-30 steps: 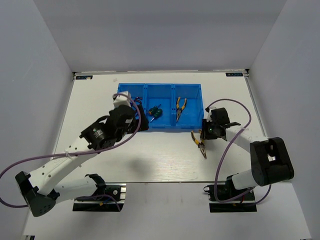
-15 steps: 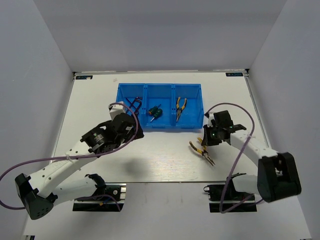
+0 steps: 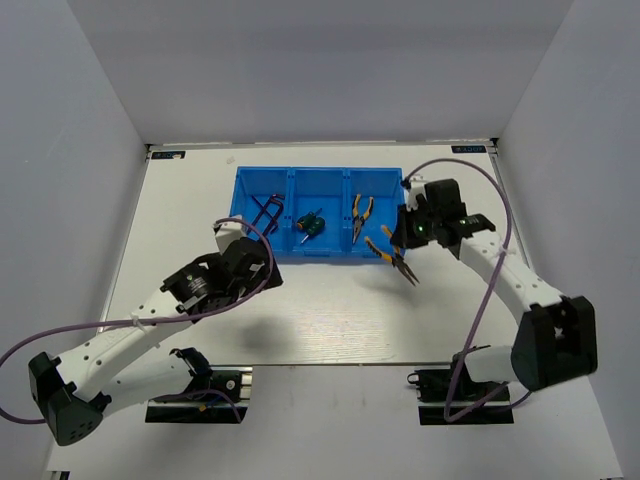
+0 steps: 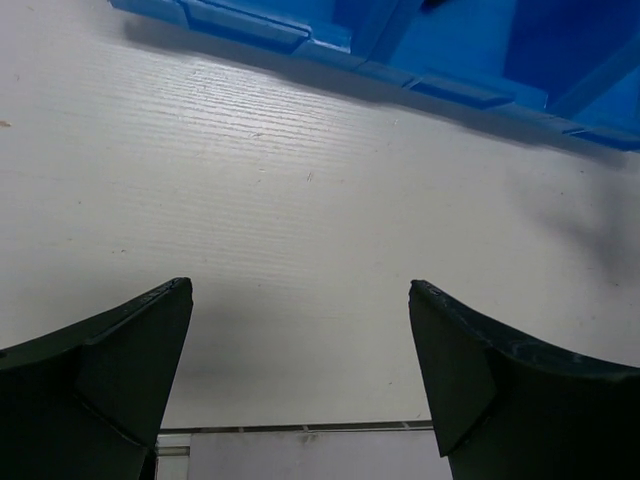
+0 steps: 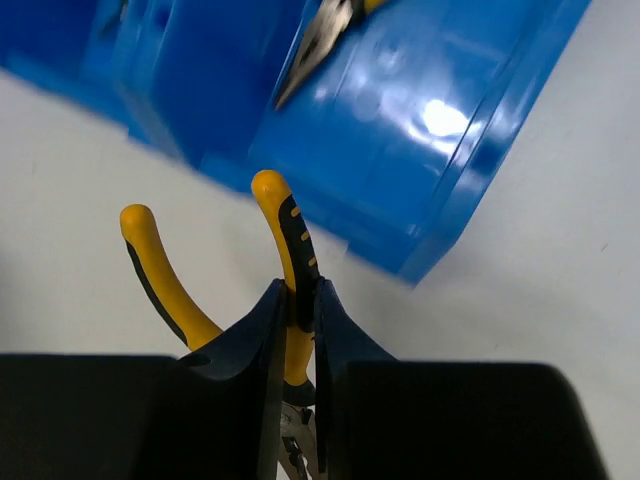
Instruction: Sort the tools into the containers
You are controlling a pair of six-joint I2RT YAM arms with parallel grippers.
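Note:
The blue three-compartment bin stands at the back middle of the table. Two green-handled screwdrivers lie in its middle compartment and yellow-and-black pliers in its right one. My right gripper is shut on one handle of a second pair of pliers, which hangs over the bin's front right corner. In the right wrist view the gripper pinches the handle of the pliers before the bin. My left gripper is open and empty over bare table, just in front of the bin.
White walls close in the table on the left, back and right. A purple cable from the left arm loops over the bin's left compartment. The right arm's cable arcs above the table's right side.
My right gripper has closed on the pliers, lifted them off the table and carried them back toward the bin's right end. The left arm has drawn back from the bin, still open.

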